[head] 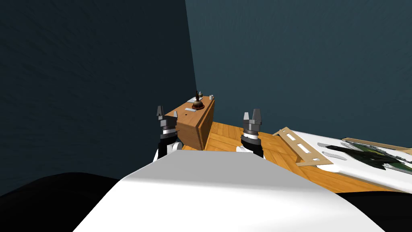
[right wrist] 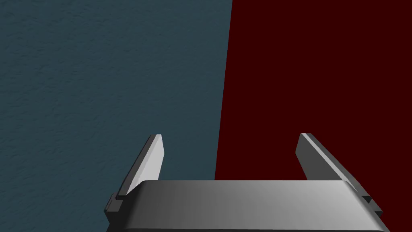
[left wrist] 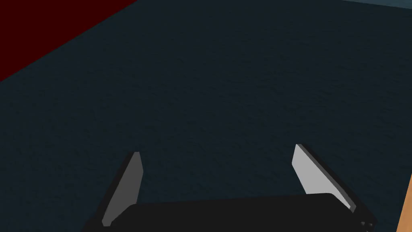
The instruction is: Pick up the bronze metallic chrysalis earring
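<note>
On the cabinet (head: 188,128), dark brown earring (head: 197,104)

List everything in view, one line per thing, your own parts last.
Cabinet: one, brown wood, in the wall corner.
Ornament: one, dark brown, on the cabinet's top.
Cup: one, white, at the top's far edge.
Flat pieces: two, grey, beside the ornament.
Speck: one, dark, near the top's front; unidentifiable.
Floor: one, orange-brown planks, beyond the grippers.
Bed: one, white with wooden frame, to the right.
Dark shape: one, green-black, lying on the bed.
Walls: two, dark blue, behind.
Left gripper: one, grey fingers open, by the cabinet.
Right gripper: one, grey fingers open, over the floor.
</note>
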